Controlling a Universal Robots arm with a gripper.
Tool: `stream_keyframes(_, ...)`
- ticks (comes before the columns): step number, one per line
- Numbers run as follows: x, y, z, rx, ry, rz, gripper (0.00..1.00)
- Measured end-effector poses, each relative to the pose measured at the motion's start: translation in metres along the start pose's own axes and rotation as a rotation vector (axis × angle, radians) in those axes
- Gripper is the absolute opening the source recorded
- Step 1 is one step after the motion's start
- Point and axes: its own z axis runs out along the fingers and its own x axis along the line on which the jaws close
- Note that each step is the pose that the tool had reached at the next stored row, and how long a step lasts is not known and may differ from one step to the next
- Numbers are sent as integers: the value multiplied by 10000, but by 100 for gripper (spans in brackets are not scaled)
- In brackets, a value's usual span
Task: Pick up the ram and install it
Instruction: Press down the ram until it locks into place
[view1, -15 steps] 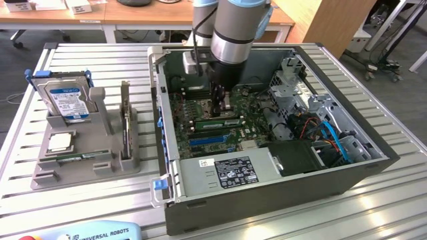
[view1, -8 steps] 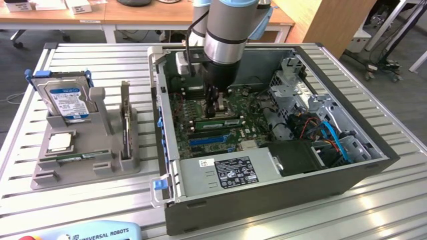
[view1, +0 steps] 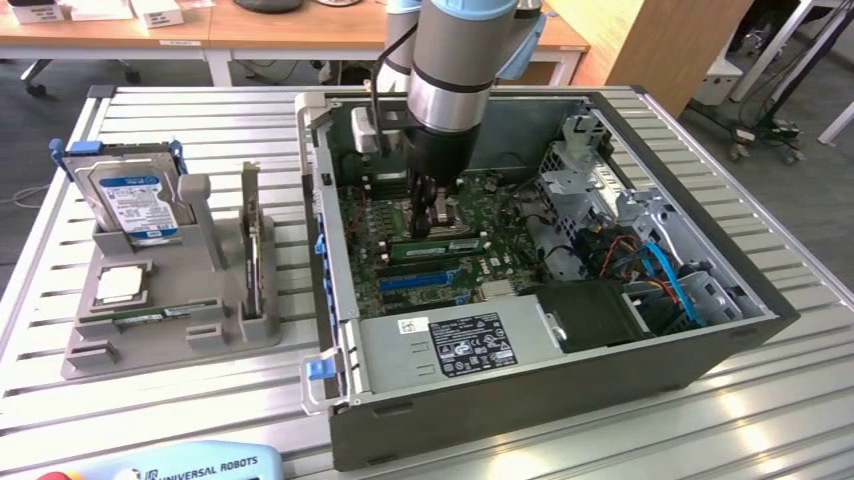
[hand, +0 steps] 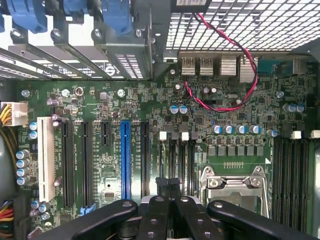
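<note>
My gripper (view1: 427, 222) reaches straight down into the open computer case (view1: 561, 385), over the motherboard (view1: 481, 265). A long green ram stick (view1: 438, 243) with dark chips stands on edge in a slot just below the fingertips. Whether they touch it I cannot tell. In the wrist view the gripper (hand: 167, 184) is shut, its black fingers pressed together with nothing between them. It hangs over the narrow black memory slots (hand: 181, 162) beside the silver processor socket (hand: 235, 182).
A grey holder (view1: 174, 345) on the exterior view's left carries a blue-labelled hard drive (view1: 134, 200), a square silver chip (view1: 120, 285), an upright card (view1: 250, 235) and a thin green strip (view1: 160, 313). Inside the case are a power supply (view1: 454, 350), cables (view1: 667, 275) and a drive cage (view1: 587, 170).
</note>
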Motion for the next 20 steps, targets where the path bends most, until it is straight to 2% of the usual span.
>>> stream_keyframes(4, -1, -40, 0, 0, -1, -1, 10)
stream_keyframes(20, 3, -41, 50, 0, 0, 0, 10)
